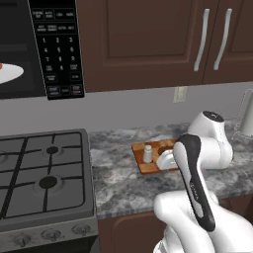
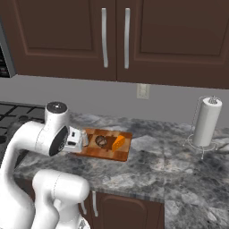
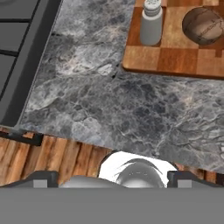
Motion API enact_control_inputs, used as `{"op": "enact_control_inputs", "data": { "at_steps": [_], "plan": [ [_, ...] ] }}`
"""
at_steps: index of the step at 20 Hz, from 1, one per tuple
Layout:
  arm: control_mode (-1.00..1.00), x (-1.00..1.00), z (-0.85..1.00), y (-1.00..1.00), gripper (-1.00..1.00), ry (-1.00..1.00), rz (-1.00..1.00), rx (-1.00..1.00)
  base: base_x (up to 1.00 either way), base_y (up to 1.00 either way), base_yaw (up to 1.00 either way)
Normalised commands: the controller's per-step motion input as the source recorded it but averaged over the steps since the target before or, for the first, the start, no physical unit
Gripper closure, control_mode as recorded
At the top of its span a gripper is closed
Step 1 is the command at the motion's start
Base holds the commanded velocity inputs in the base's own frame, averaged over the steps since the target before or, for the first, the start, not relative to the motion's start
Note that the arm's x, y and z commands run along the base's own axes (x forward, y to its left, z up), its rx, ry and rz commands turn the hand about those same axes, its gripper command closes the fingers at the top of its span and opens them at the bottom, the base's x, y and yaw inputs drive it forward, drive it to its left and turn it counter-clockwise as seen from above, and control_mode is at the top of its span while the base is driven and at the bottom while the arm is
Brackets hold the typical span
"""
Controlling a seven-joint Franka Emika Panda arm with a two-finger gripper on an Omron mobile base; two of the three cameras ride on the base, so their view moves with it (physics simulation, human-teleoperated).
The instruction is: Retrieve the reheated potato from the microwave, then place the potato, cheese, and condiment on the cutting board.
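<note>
End effector (image 3: 111,177) open; board (image 2: 120,154) holds one potato (image 2: 101,141), cheese (image 2: 118,143), condiment (image 3: 151,24).

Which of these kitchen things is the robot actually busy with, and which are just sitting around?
Part of the job:
- potato
- cheese
- condiment
- cutting board, holding all three
- microwave

Just lying about:
- paper towel roll
- stove
- wall cabinets

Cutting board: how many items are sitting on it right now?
3 on the cutting board: the condiment shaker upright at its stove-side end, the potato in the middle, the cheese wedge beside the potato. The arm hides part of the board.
</note>
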Motion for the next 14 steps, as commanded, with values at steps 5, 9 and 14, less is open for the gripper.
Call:
{"op": "enact_control_inputs", "data": {
  "at_steps": [5, 9, 14],
  "plan": [
    [-1.0, -0.36, 0.72, 0.42, -1.0, -0.12, 0.0, -0.07, 0.0, 0.0, 0.0],
    [-1.0, -0.46, 0.58, 0.39, -1.0, -0.1, 0.0, -0.07, 0.0, 0.0, 0.0],
    [-1.0, -0.45, 0.48, 0.39, -1.0, -0.04, 0.0, -0.05, 0.0, 0.0, 0.0]
  ]
}}
